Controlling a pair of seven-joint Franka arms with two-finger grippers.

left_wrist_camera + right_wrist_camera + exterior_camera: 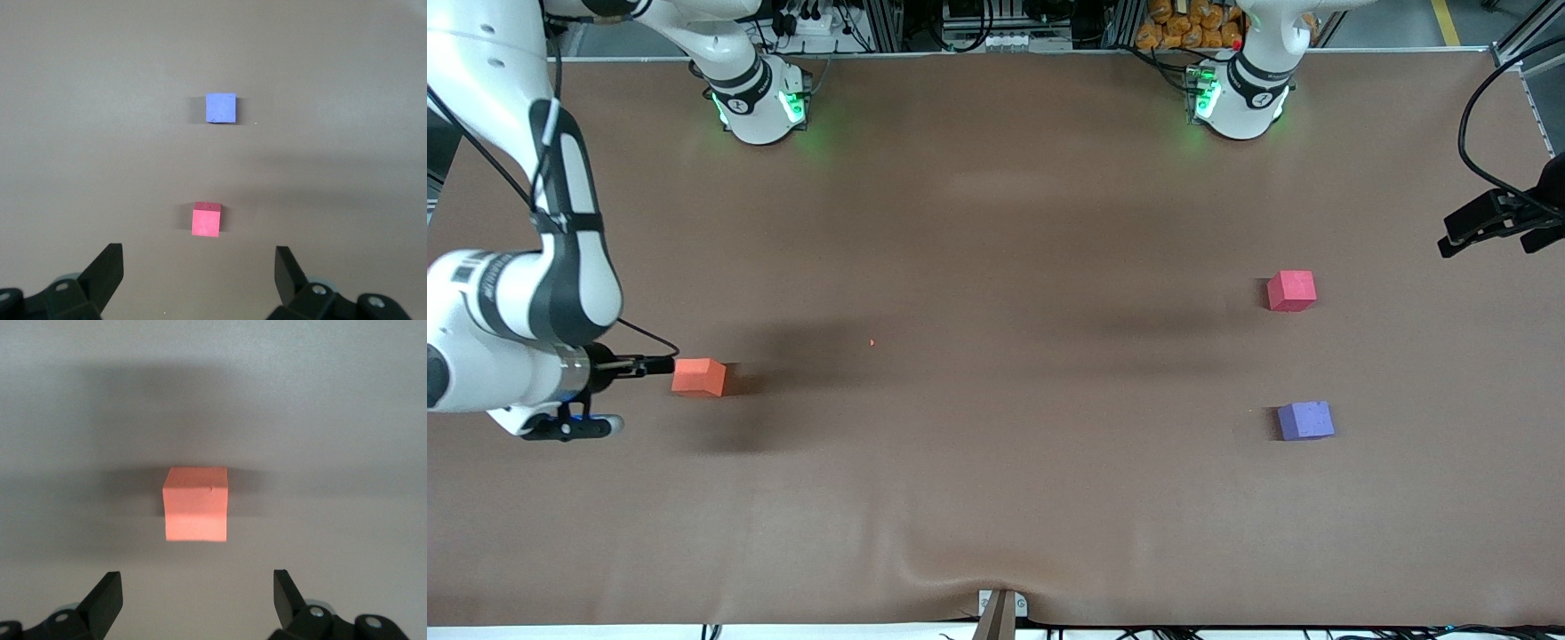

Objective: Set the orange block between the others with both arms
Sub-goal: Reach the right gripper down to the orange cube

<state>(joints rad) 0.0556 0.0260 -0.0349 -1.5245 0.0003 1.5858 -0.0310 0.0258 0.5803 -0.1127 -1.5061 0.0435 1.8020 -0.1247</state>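
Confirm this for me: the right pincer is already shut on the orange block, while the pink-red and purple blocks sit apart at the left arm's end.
One thing is wrong: the right pincer is open, not shut on the orange block. The right wrist view shows the block lying on the table ahead of the spread fingers, untouched. The rest holds: the pink-red block and purple block sit apart at the left arm's end.

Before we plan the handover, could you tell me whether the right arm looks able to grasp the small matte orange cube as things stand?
Probably yes: the right gripper is open just short of the small matte orange cube, with nothing between its fingers and the cube.
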